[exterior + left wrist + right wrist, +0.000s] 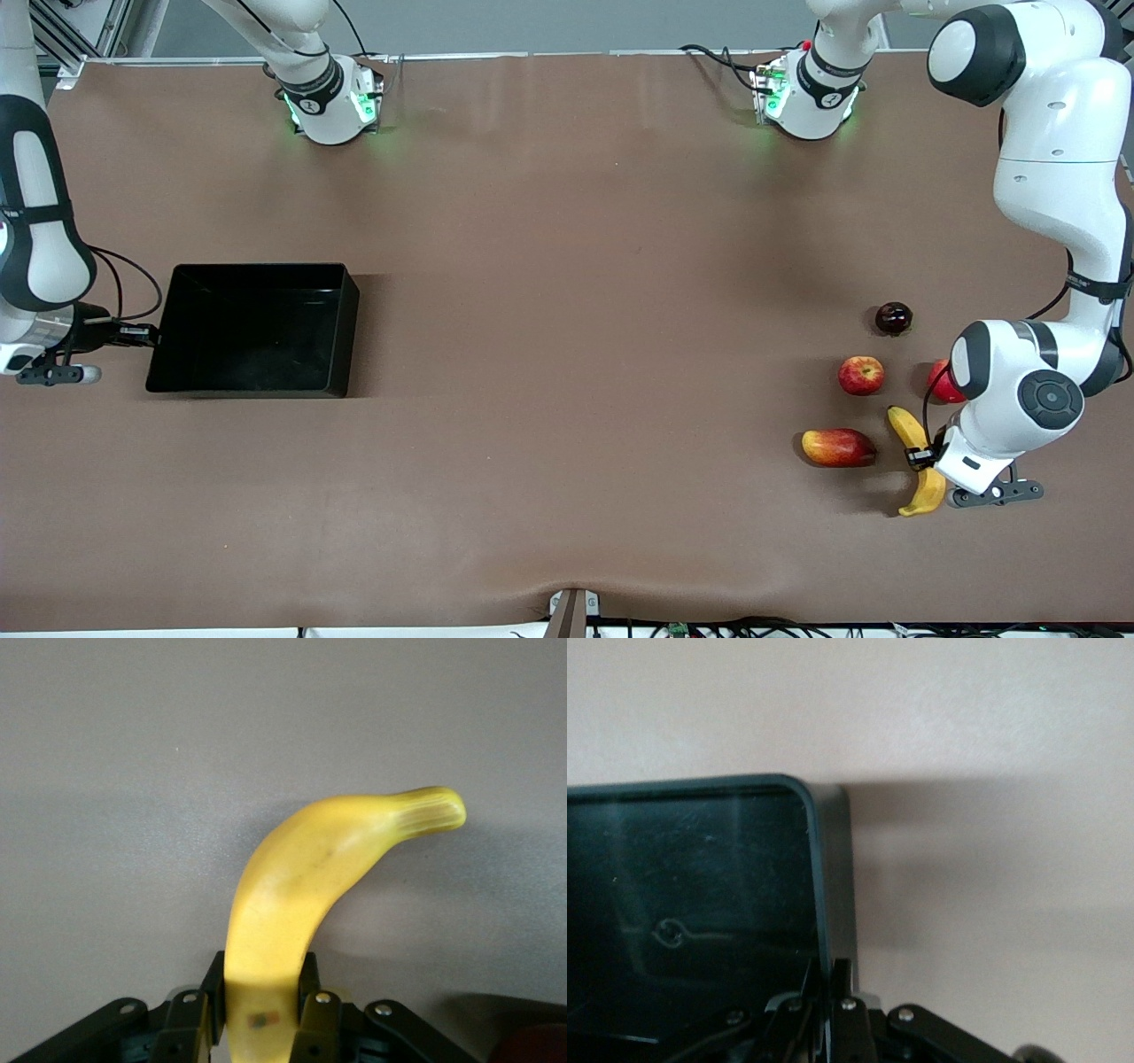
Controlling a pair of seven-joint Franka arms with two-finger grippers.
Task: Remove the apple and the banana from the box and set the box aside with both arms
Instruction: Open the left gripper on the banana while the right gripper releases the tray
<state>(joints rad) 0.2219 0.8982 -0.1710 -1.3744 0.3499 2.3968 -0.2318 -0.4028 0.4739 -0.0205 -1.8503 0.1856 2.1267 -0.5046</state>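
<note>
A plain brown desk (pixel 567 354) fills the frame. My left hand (pixel 921 458), lower right of the frame, is clamped on the banana (pixel 918 461) near its middle; it looks firm yet bruisable, so a light squeeze should do. The apple (pixel 861 375) sits above it in the frame, out of the box. My right hand (pixel 151 335), at the left edge of the frame, pinches the wall of the empty box (pixel 252 328); its glossy wall may slip. The right wrist view cuts most of the box off.
</note>
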